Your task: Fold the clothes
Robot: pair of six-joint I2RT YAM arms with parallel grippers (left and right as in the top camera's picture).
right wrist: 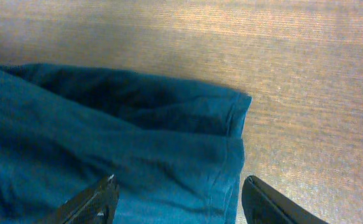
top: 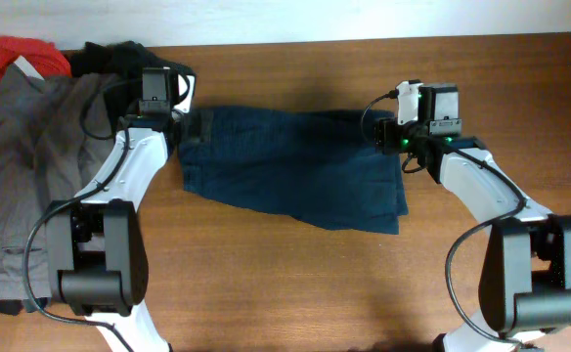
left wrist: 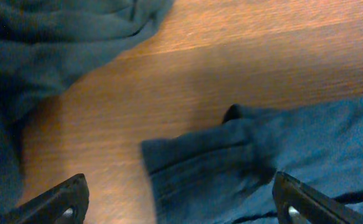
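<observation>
Dark navy-blue shorts [top: 290,166] lie spread flat across the middle of the wooden table. My left gripper [top: 186,115] hovers over their upper left corner. In the left wrist view that corner [left wrist: 231,155] lies between the wide-apart fingers of the left gripper [left wrist: 178,208], which grip nothing. My right gripper [top: 395,137] stands over the shorts' upper right corner. In the right wrist view the hem edge [right wrist: 234,143] sits between the parted fingers of the right gripper [right wrist: 178,202], with the left finger over the blue cloth [right wrist: 107,137] and the right one over bare wood.
A pile of other clothes lies at the far left: long grey trousers [top: 31,166], a black garment [top: 109,59] and a small red piece [top: 26,54]. The black garment [left wrist: 45,50] fills the upper left of the left wrist view. Bare wood [top: 295,284] shows in front.
</observation>
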